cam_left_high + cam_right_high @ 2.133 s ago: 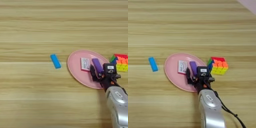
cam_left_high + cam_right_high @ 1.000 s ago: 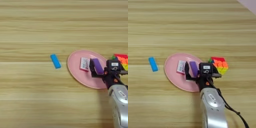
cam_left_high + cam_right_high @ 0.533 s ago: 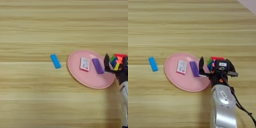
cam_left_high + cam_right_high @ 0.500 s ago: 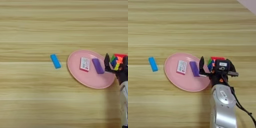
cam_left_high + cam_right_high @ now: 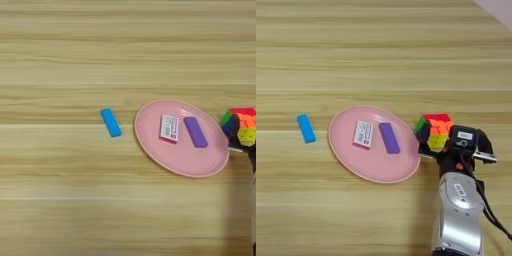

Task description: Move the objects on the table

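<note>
A flat white rectangle with pink-red print [image 5: 362,134] and a purple oblong bar [image 5: 389,137] lie side by side on the round pink plate [image 5: 376,175], apart from each other. My right gripper [image 5: 452,146] is to the right of the plate, low against the near side of a multicoloured cube [image 5: 435,129]. It stands open, one black finger [image 5: 423,145] showing at the cube's lower left, nothing held. The silver forearm [image 5: 458,210] comes up from the bottom edge. The wooden table [image 5: 60,200] fills both views.
A small blue bar [image 5: 110,122] lies on the wood just left of the plate. The cube [image 5: 243,125] sits close to the plate's right rim. A pale corner beyond the table edge shows at the top right [image 5: 501,7].
The gripper let go of the purple bar on the plate, opened, and moved right off the plate to the cube. The bar and the white rectangle stay on the plate.
</note>
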Motion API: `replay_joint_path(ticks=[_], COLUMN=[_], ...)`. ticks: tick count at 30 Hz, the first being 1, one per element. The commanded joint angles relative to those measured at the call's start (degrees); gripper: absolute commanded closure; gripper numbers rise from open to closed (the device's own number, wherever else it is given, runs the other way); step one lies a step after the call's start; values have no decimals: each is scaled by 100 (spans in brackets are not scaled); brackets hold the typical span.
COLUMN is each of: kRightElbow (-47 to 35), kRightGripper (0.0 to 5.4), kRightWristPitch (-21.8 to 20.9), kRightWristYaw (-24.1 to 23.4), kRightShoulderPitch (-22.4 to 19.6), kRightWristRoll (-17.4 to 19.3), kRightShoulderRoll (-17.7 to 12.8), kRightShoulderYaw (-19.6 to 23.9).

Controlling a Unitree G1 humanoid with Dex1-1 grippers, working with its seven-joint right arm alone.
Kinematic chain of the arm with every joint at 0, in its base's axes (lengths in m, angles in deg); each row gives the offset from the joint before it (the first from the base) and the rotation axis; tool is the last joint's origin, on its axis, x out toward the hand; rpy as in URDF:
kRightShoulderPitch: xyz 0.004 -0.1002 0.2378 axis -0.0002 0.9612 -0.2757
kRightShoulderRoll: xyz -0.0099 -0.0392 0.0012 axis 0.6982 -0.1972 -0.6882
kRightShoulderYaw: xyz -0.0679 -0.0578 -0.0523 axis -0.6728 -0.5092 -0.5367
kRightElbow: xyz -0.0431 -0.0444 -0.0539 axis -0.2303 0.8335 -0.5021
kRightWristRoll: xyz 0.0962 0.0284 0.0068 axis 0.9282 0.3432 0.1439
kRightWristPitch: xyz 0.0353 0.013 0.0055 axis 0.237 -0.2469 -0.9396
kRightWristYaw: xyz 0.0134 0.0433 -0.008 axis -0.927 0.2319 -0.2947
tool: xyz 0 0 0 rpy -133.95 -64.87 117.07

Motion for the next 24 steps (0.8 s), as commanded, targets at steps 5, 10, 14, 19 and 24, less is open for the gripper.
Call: replay_joint_path(ticks=[5,10,14,19,24], kRightElbow=[-66,453,762,1132,1237], kRightGripper=[7,7,7,7,7], kRightWristPitch=[-384,-569,-670,-819,-925], kRightWristYaw=[50,64,110,116,126], kRightShoulderPitch=[-332,-475,-551,-658,-698], kRightWristRoll=[47,75,165,198,198], kRightShoulderRoll=[-261,-333,-369,-416,-441], kRightShoulderYaw=[-73,-71,-62,-70,-105])
